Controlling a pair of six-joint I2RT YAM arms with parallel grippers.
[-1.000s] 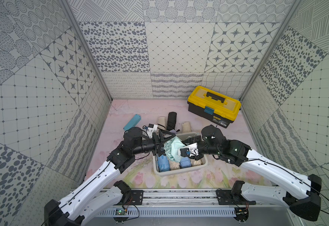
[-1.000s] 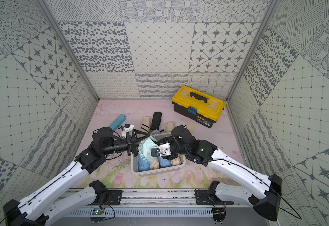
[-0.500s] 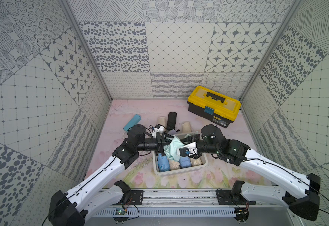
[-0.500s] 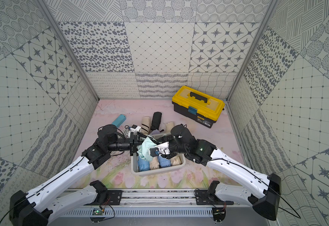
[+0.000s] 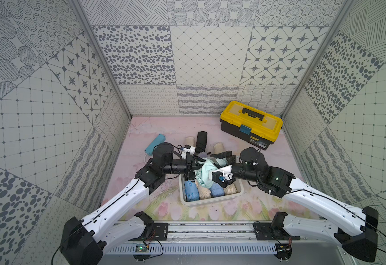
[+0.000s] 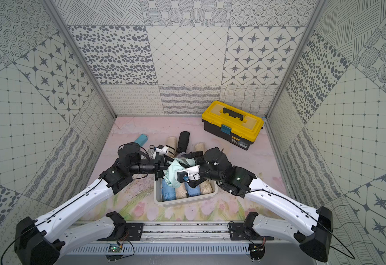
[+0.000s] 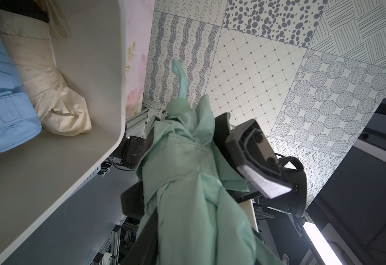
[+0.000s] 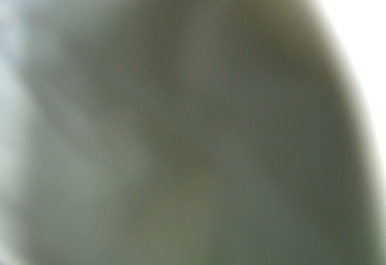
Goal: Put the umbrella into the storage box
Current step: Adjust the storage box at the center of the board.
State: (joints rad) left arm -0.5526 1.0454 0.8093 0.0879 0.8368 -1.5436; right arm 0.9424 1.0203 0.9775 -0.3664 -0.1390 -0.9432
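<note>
A mint green folded umbrella (image 5: 206, 172) hangs over the white storage box (image 5: 210, 203), between my two grippers in both top views. My left gripper (image 5: 193, 169) reaches in from the left. In the left wrist view the umbrella (image 7: 187, 172) fills the gap between my left gripper's (image 7: 187, 229) jaws, which are shut on it. My right gripper (image 5: 219, 168) comes from the right. One of its fingers (image 7: 263, 183) stands clear of the cloth, so the jaws are open around the umbrella. The right wrist view is a grey-green blur.
Blue (image 5: 192, 192) and beige (image 5: 204, 193) rolled umbrellas lie in the storage box (image 6: 182, 203). Behind it on the table lie a black umbrella (image 5: 201, 140), beige ones (image 5: 189, 141) and a teal item (image 5: 155, 143). A yellow-lidded toolbox (image 5: 251, 125) stands at the back right.
My left gripper has moved in to the umbrella and closed on it. My right gripper, which held the umbrella before, has opened its jaws.
</note>
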